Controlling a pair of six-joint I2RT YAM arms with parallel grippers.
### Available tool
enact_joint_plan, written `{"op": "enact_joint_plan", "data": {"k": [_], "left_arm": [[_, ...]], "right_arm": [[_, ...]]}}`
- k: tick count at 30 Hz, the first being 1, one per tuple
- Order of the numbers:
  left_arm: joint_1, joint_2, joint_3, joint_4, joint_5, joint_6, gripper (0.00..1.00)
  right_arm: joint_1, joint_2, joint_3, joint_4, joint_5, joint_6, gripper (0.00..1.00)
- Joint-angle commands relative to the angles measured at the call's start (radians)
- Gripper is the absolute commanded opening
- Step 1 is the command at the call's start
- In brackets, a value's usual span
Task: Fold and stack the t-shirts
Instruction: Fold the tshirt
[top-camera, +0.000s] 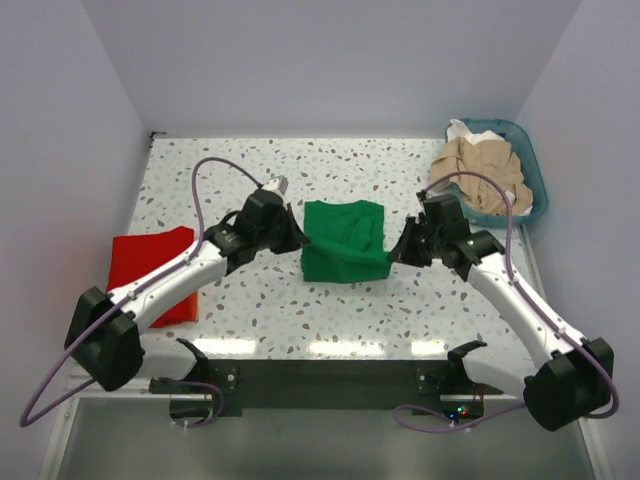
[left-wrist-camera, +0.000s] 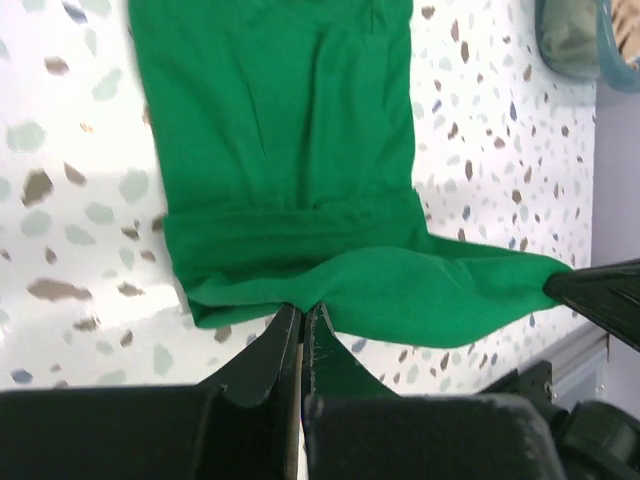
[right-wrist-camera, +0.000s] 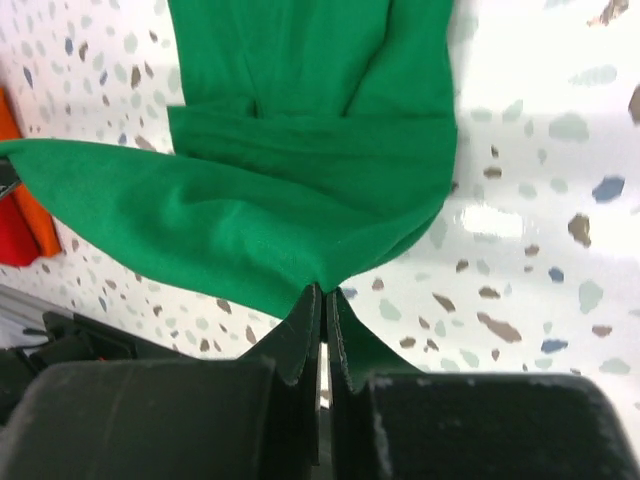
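While left fingers (left-wrist-camera: 265, 355) and right fingers (right-wrist-camera: 300, 335) pinch the green t-shirt (top-camera: 345, 240), only overhead shows the white t-shirt (top-camera: 478, 131).

Passage: bare table (top-camera: 230, 165) beyond green shirt (top-camera: 345, 240); obstacles: red shirt (top-camera: 150, 260) at left edge, basket (top-camera: 534, 165) in far right corner.

Arms angle inward: left gripper (top-camera: 299, 241) at nine o'clock, right gripper (top-camera: 397, 253) at four, both clamping the green t-shirt (top-camera: 345, 235).

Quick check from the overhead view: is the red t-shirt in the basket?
No: the red t-shirt lies on the left side of the table, while the teal basket sits at the far right corner.
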Motion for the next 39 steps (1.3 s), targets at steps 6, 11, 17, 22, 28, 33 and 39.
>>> {"op": "enact_joint_plan", "data": {"k": [6, 11, 17, 22, 28, 33, 39], "left_arm": [[0.151, 0.306, 0.331, -0.022, 0.093, 0.110, 0.00], [0.245, 0.564, 0.593, -0.051, 0.176, 0.137, 0.00], [0.323, 0.868, 0.868, -0.008, 0.295, 0.167, 0.24], [0.386, 0.890, 0.811, 0.119, 0.372, 0.130, 0.65], [0.397, 0.736, 0.611, 0.158, 0.317, 0.124, 0.68], [0.379, 0.633, 0.382, 0.259, 0.311, 0.089, 0.68], [0.353, 0.650, 0.322, 0.323, 0.369, 0.089, 0.71]], "right_arm": [[-0.075, 0.362, 0.356, 0.126, -0.017, -0.044, 0.00], [-0.162, 0.622, 0.574, 0.135, -0.069, -0.048, 0.00], [-0.225, 0.942, 0.849, 0.146, -0.128, -0.058, 0.29], [-0.251, 1.075, 1.024, 0.085, -0.129, -0.084, 0.66], [-0.241, 0.933, 0.832, 0.118, -0.033, -0.125, 0.69], [-0.170, 0.792, 0.601, 0.160, 0.047, -0.128, 0.59], [-0.078, 0.788, 0.528, 0.186, 0.150, -0.143, 0.49]]}}
